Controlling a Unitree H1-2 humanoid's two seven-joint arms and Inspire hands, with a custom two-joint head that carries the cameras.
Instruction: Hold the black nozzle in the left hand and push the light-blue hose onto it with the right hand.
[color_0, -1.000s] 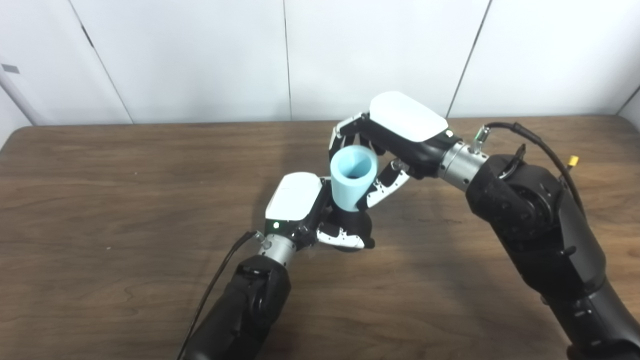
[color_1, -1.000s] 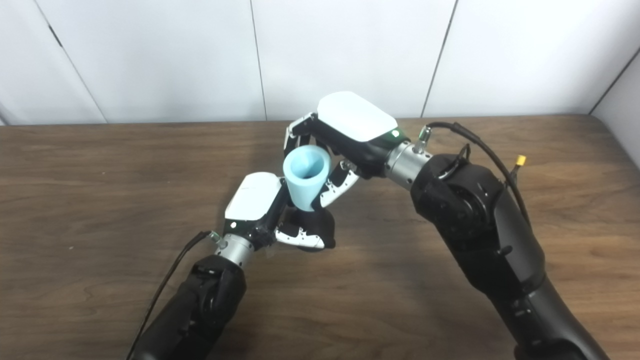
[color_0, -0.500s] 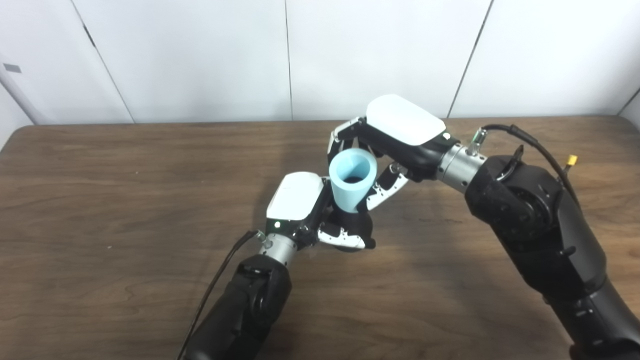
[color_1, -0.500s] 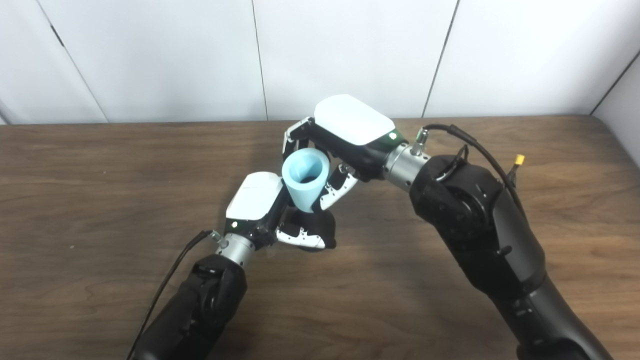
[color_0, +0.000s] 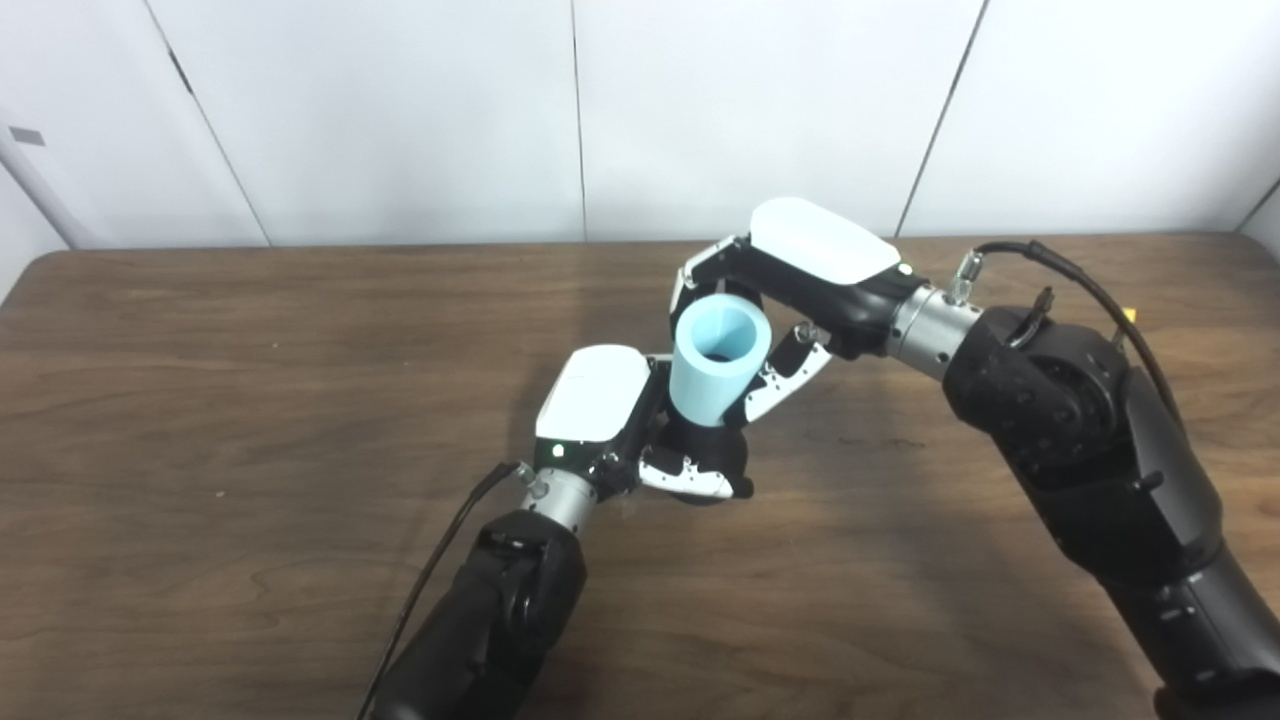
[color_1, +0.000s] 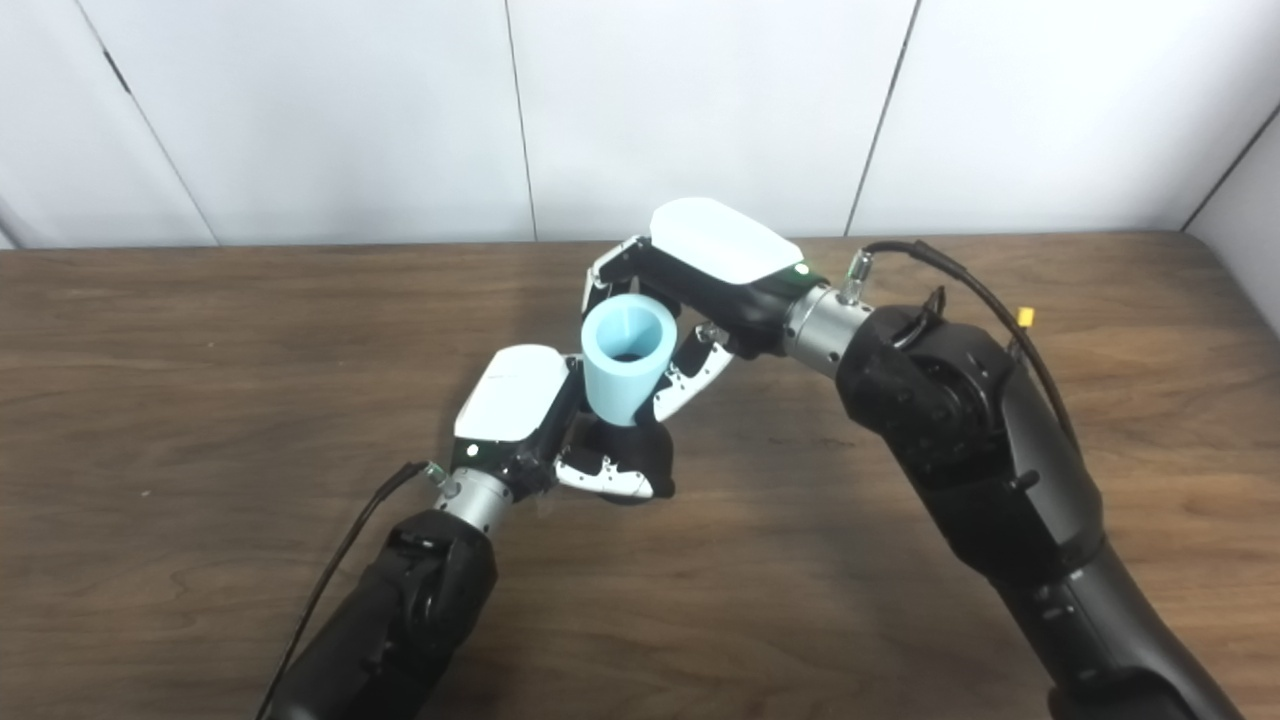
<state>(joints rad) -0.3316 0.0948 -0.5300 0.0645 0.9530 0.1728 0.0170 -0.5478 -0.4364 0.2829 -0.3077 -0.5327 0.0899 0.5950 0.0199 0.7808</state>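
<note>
You look down from two head cameras set side by side, both facing forward over the brown table (color_0: 200, 400) toward the white wall (color_0: 400, 100), fairly near, both sharing the left hand (color_0: 620, 420), right hand (color_1: 700, 280) and light-blue hose (color_1: 625, 370) mid-picture.

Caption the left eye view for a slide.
Right hand seats the light-blue hose on the black nozzle held by the left hand.

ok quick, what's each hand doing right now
Left hand: shut on the nozzle.
Right hand: shut on the hose.
</note>
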